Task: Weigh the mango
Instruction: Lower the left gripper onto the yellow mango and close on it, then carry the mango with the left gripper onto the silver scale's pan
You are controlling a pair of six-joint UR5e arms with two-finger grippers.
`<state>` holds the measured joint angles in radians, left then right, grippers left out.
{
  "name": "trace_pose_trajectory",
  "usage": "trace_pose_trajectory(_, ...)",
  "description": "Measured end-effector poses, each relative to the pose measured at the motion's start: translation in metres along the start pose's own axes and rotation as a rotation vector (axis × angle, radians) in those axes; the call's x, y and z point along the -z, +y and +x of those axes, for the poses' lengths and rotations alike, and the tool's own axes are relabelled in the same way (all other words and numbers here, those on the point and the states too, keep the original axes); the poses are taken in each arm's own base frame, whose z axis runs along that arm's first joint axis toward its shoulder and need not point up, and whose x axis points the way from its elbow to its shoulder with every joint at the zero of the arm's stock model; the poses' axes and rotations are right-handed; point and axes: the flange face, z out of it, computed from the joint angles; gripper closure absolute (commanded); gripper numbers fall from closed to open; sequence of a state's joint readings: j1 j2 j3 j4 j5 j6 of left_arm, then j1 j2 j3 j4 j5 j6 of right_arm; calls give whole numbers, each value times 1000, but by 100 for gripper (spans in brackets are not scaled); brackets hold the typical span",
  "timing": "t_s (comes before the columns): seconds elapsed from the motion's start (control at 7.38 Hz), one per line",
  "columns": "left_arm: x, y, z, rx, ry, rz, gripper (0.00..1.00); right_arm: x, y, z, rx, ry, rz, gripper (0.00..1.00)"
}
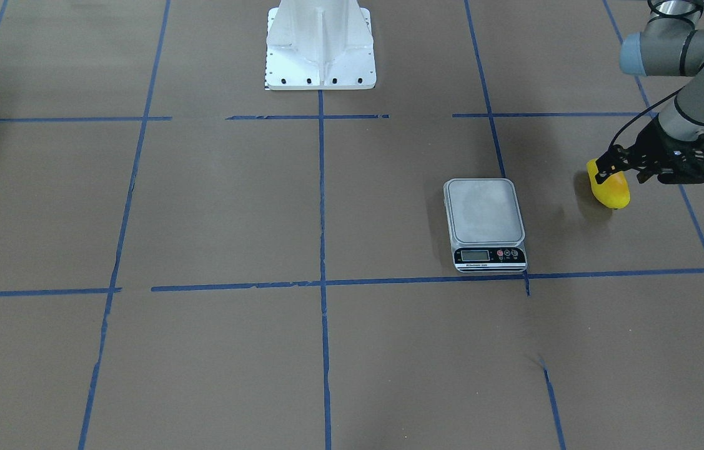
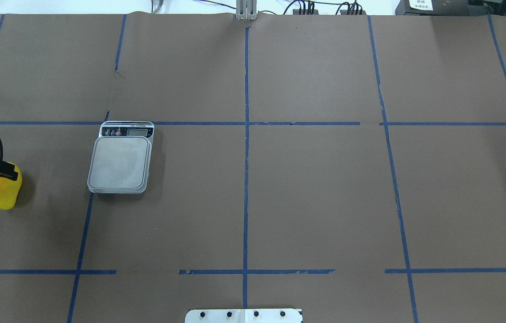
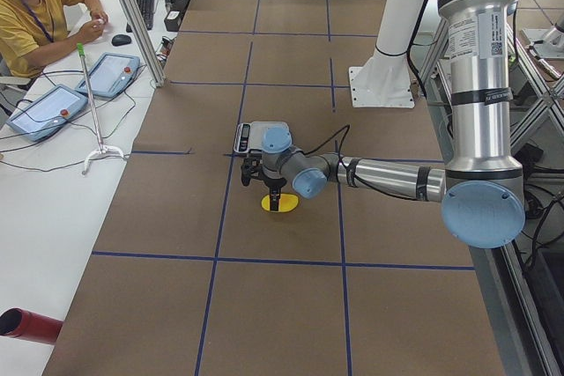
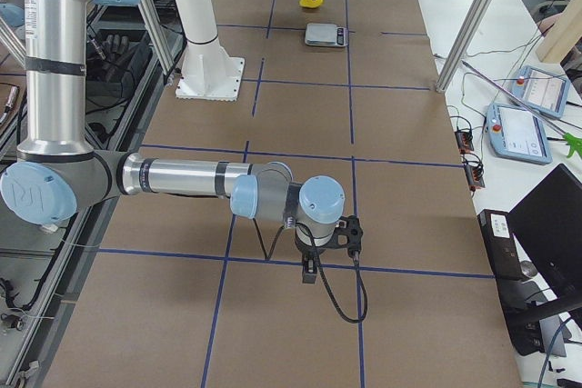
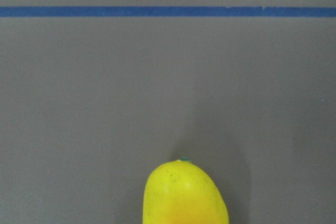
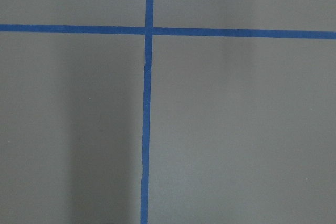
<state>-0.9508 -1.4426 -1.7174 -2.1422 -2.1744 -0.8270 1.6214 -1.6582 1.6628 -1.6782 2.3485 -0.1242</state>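
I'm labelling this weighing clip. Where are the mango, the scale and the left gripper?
mango (image 1: 614, 192): front-facing view, on its yellow lower body.
scale (image 1: 483, 209): front-facing view, middle of its bare platform.
left gripper (image 1: 603, 170): front-facing view, between its fingertips at the mango's upper end.

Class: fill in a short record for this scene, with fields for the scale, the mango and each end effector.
scale: platform bare
mango: beside the scale, apart from it
left end effector: at the mango's upper end; grip unclear
right end effector: far from mango and scale; open or shut unclear
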Motion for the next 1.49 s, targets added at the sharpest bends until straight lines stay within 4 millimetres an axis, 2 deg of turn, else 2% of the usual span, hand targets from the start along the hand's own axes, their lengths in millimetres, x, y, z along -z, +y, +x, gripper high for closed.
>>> trace_pose_trajectory(0.41,-15,4,2,-3,-9,-29,3,0,0,0,0,0,0,0)
trace_pose_trajectory(0.54,-19,5,0,-4,-14,-36,9,0,0,0,0,0,0,0)
trace_pose_trajectory(0.68,-23,6,-2,-5,-18,-42,21,0,0,0,0,0,0,0)
trace_pose_trajectory(0.81,-26,6,-3,-6,-21,-47,74,0,0,0,0,0,0,0)
trace_pose_trajectory(0.95,-28,7,-2,-9,-20,-50,100,0,0,0,0,0,0,0)
trace_pose_trajectory(1.08,-25,6,3,-14,-11,-48,100,0,0,0,0,0,0,0)
trace_pose_trajectory(1.22,-14,5,16,-25,11,-38,100,0,0,0,0,0,0,0)
trace_pose_trajectory(1.36,9,4,41,-40,48,-30,100,0,0,0,0,0,0,0)
trace_pose_trajectory(1.49,40,4,73,-50,88,-25,100,0,0,0,0,0,0,0)
